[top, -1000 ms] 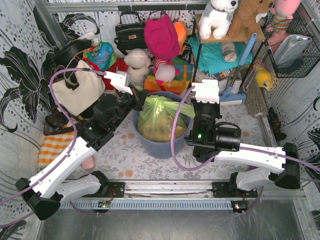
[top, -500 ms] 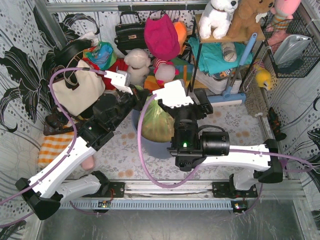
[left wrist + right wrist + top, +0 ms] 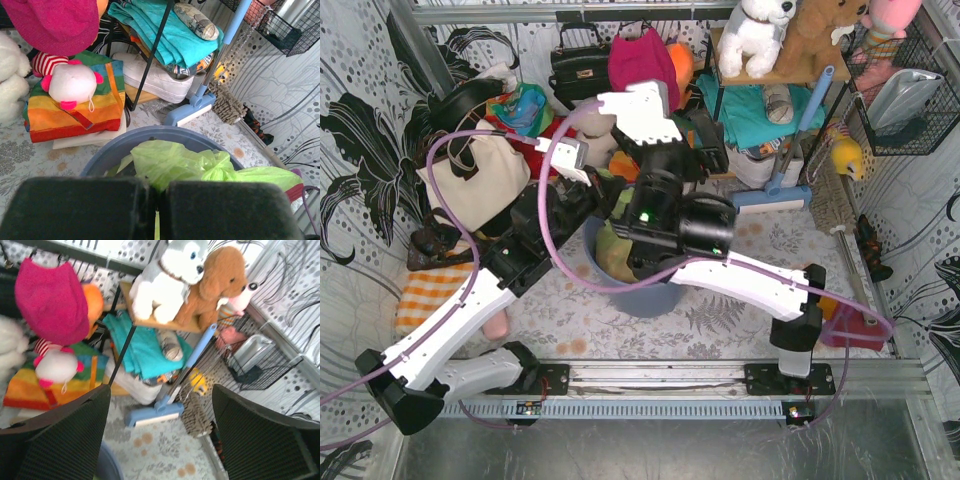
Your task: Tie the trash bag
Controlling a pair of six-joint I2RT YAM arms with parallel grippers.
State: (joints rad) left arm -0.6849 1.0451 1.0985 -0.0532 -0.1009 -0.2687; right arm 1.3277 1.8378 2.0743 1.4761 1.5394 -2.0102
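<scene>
The trash bag point(image 3: 175, 159) is thin lime-green plastic, bunched up in a round blue-grey bin point(image 3: 150, 134). My left gripper point(image 3: 157, 184) is shut on a gathered fold of the bag's top, with a thin green strip showing between the pads. In the top view only a patch of the trash bag point(image 3: 610, 240) shows, because my right arm point(image 3: 665, 215) hangs over the bin point(image 3: 640, 296). My right gripper point(image 3: 160, 435) is open wide, above the bin's far rim, with nothing between its fingers point(image 3: 65, 440).
A cream tote bag point(image 3: 470, 185) stands left of the bin. Plush toys and a rainbow cloth point(image 3: 75, 107) lie behind it. A black shelf frame holds teal cloth point(image 3: 142, 347). A blue squeegee point(image 3: 155, 412) leans at the back right, and a pink tub point(image 3: 845, 325) sits at the right.
My right gripper has opened and let go of the bag's right flap. The right arm swung up and left, from beside the bin to over it. The left arm kept its hold.
</scene>
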